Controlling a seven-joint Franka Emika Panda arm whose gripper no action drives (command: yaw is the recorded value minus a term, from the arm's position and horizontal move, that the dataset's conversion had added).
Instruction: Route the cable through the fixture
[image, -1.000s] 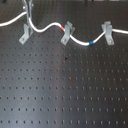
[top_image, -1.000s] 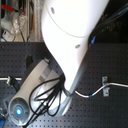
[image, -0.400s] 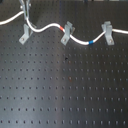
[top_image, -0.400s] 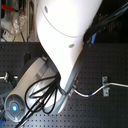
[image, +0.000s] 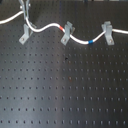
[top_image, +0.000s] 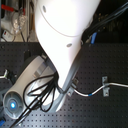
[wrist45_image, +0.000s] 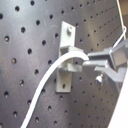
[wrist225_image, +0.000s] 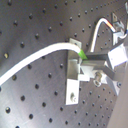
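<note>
The white cable (image: 47, 26) snakes across the back of the board in the first exterior view. Its red band (image: 63, 27) sits at the middle clip (image: 66, 35) and its blue band (image: 90, 42) lies before the right clip (image: 107, 34); it passes through both. My gripper (image: 24, 7) hangs over the left fixture (image: 23, 35), shut on the cable. In the first wrist view the cable (wrist45_image: 47, 85) arcs over the fixture's prongs (wrist45_image: 67, 52) into my fingers (wrist45_image: 107, 57). I cannot tell whether it is seated in the slot.
The black perforated board (image: 65, 85) fills the front of the first exterior view. In the second exterior view the white arm (top_image: 62, 35) and its black hoses (top_image: 42, 92) hide most of the scene; only two clips, one partly hidden, the blue-banded cable stretch (top_image: 89, 93) and a short piece of cable at the left edge show.
The arm has edged slightly toward the second exterior view's left. The cable stays in the grip and its shape over the left clip is nearly the same.
</note>
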